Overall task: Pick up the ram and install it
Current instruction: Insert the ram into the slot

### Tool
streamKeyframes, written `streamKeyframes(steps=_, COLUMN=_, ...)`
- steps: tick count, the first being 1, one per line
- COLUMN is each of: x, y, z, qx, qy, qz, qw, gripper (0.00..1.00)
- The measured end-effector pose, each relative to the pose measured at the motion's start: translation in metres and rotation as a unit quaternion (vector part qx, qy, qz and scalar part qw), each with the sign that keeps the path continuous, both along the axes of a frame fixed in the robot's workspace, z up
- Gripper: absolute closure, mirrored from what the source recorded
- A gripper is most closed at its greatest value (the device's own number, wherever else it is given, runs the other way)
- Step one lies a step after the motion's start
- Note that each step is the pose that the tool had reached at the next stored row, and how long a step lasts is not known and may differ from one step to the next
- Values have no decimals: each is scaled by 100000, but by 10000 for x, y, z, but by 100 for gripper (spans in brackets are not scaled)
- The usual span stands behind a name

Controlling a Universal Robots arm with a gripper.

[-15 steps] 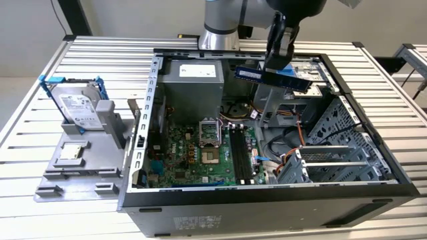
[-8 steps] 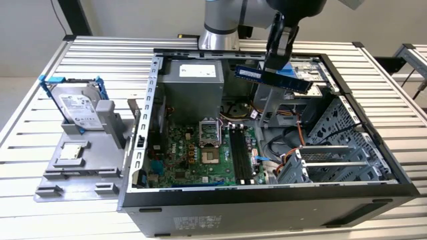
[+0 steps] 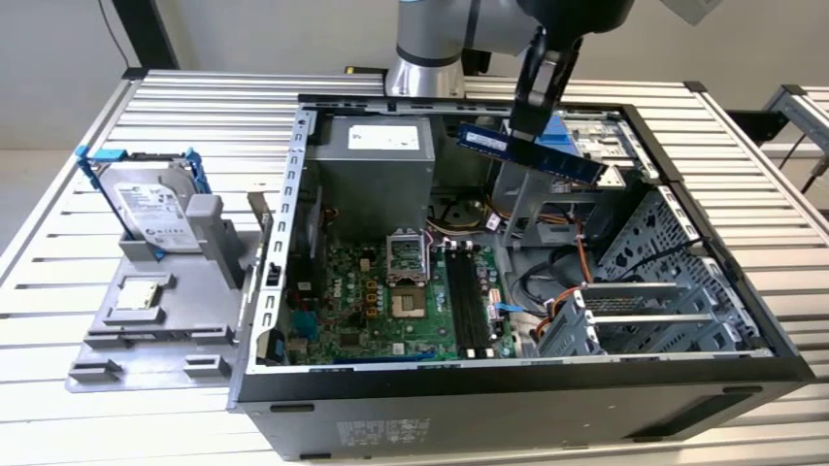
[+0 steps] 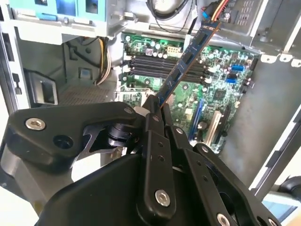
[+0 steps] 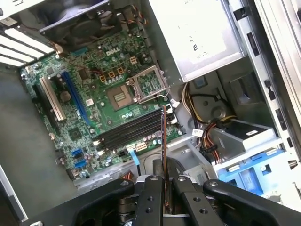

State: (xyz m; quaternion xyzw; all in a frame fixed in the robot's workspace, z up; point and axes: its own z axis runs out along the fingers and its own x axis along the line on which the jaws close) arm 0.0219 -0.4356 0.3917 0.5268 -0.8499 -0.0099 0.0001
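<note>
In the exterior view my gripper (image 3: 526,126) hangs over the back of the open computer case (image 3: 306,194), shut on the ram (image 3: 570,163). The ram is a slim blue-black stick, tilted and held well above the motherboard. Both wrist views show the ram (image 4: 186,59) (image 5: 163,136) sticking out from between the black fingers (image 4: 153,122) (image 5: 153,188). Far below it lie the long black memory slots (image 3: 467,296) (image 4: 153,66) (image 5: 129,132), beside the processor socket (image 3: 404,301). The stick touches nothing but the fingers.
The case holds a grey power supply (image 3: 376,160), bundled cables (image 3: 570,262) and a metal drive cage (image 3: 654,291) at the exterior view's right. On the exterior view's left, a grey fixture (image 3: 155,340) carries a silver hard drive (image 3: 153,216) and a small square chip (image 3: 140,294).
</note>
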Motion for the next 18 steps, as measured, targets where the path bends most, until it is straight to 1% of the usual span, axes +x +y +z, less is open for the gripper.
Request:
streamKeyframes(steps=2, x=0, y=0, z=0, qx=2, qy=-2, qz=-1605, qw=99987, gripper=100)
streamKeyframes(steps=4, x=0, y=0, z=0, qx=4, qy=-3, qz=-3243, qw=99947, gripper=100)
streamKeyframes(steps=6, x=0, y=0, z=0, qx=5, qy=-2, qz=-4944, qw=99878, gripper=100)
streamKeyframes(steps=8, x=0, y=0, z=-1, qx=6, qy=-1, qz=-6610, qw=99781, gripper=100)
streamKeyframes(steps=12, x=0, y=0, z=0, qx=5, qy=-2, qz=-9900, qw=99509, gripper=100)
streamKeyframes(steps=15, x=0, y=0, z=0, qx=3, qy=-2, qz=-12058, qw=99270, gripper=100)
streamKeyframes(steps=18, x=0, y=0, z=0, qx=4, qy=-1, qz=-14178, qw=98990, gripper=100)
